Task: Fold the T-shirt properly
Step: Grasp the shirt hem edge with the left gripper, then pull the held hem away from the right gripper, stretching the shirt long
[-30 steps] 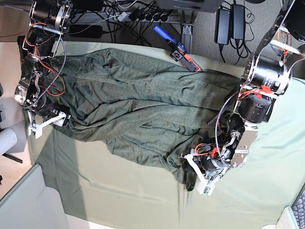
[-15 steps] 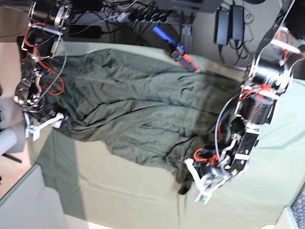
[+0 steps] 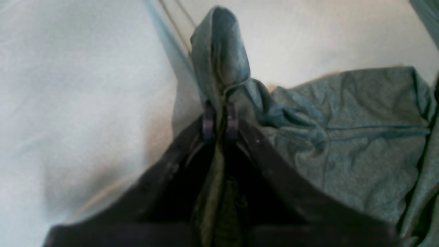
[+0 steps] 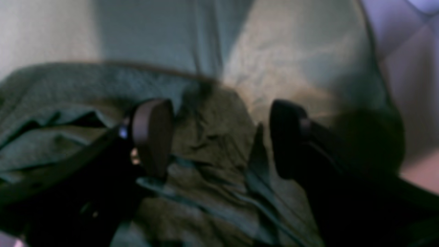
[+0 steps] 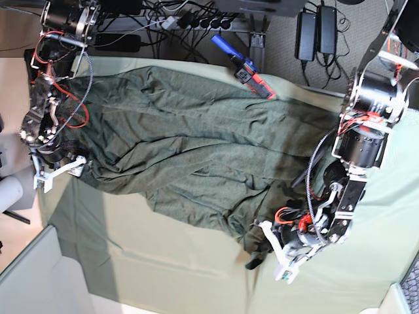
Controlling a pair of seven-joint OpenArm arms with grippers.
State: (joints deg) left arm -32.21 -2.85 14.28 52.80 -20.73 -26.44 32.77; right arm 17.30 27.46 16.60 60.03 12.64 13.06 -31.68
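T-shirt [image 5: 190, 150] spread wrinkled across table cloth [image 5: 163, 268], left gripper [image 3: 219, 118] pinched tight on T-shirt's edge, right gripper [image 4: 219, 137] gaping wide over T-shirt's opposite end, gripping nothing.

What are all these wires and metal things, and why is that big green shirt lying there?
It's a robot with two arms, seen from above in one picture; the other two come from small cameras on its wrists. A dark green T-shirt lies crumpled on a pale table cloth. The robot's left tool is pinched shut on a bit of the shirt. The right tool is wide open above another part of the shirt, holding nothing. The robot is meant to fold the shirt.
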